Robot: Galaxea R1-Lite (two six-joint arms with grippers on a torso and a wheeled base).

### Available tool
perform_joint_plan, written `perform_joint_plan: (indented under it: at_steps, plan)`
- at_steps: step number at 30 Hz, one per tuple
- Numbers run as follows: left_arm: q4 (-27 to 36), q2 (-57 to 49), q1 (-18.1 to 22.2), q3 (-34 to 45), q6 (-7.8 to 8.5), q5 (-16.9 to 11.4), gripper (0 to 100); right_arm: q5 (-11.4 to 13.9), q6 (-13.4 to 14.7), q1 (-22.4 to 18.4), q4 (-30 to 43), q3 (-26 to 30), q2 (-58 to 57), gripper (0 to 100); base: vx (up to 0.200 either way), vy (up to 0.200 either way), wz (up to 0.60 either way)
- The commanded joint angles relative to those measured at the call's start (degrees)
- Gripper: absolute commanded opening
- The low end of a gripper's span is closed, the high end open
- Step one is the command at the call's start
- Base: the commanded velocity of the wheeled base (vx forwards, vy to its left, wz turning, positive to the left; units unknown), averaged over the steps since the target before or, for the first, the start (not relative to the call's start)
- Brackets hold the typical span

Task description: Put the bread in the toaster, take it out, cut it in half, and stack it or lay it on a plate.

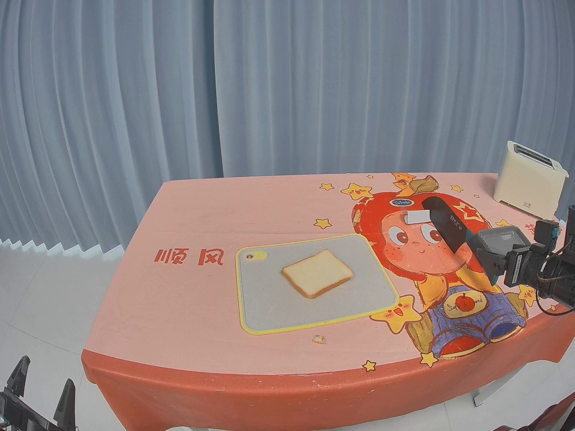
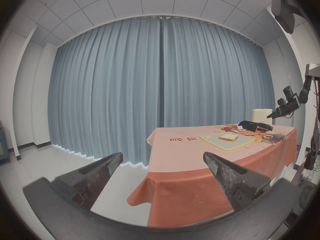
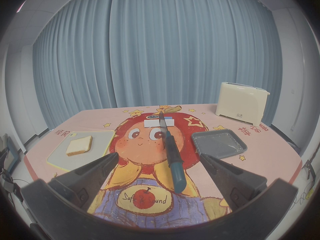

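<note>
A slice of bread (image 1: pixel 316 272) (image 3: pixel 79 145) lies flat on a grey, yellow-rimmed cutting board (image 1: pixel 269 294) (image 3: pixel 60 157) near the table's middle. A cream toaster (image 1: pixel 530 181) (image 3: pixel 241 102) stands at the far right corner. A knife (image 1: pixel 446 219) (image 3: pixel 171 147) with a dark blade and teal handle lies on the cloth, its blade resting on a small white block (image 1: pixel 418 216). My right gripper (image 1: pixel 482 257) (image 3: pixel 159 157) is open and hangs in the air above the knife's handle, holding nothing. My left gripper (image 1: pixel 39 390) (image 2: pixel 163 170) is open, low and off the table's near left corner.
A grey rectangular tray (image 1: pixel 500 237) (image 3: pixel 219 143) sits between the knife and the toaster. A small crumb (image 1: pixel 319 339) lies in front of the board. The pink cloth to the left of the board is bare. Blue curtains hang behind the table.
</note>
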Motion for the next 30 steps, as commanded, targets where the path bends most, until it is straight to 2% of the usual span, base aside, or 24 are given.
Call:
perform_joint_plan:
  at_steps: [1, 17, 30]
  plan:
    - [-0.04, -0.93, 0.02, 1.01, -0.09, 0.07, 100, -0.02, -0.01, 0.04, -0.08, 0.35, -0.46, 100, 0.0, -0.2, 0.0]
    - [-0.04, -0.93, 0.02, 1.01, -0.09, 0.16, 100, -0.38, -0.54, 0.92, 0.1, -1.58, 0.15, 100, 0.0, -0.2, 0.0]
    - [-0.04, -0.93, 0.02, 1.01, -0.09, 0.07, 100, -0.64, -0.8, 1.62, 0.01, -4.04, 3.14, 100, 0.0, 0.0, 0.0]
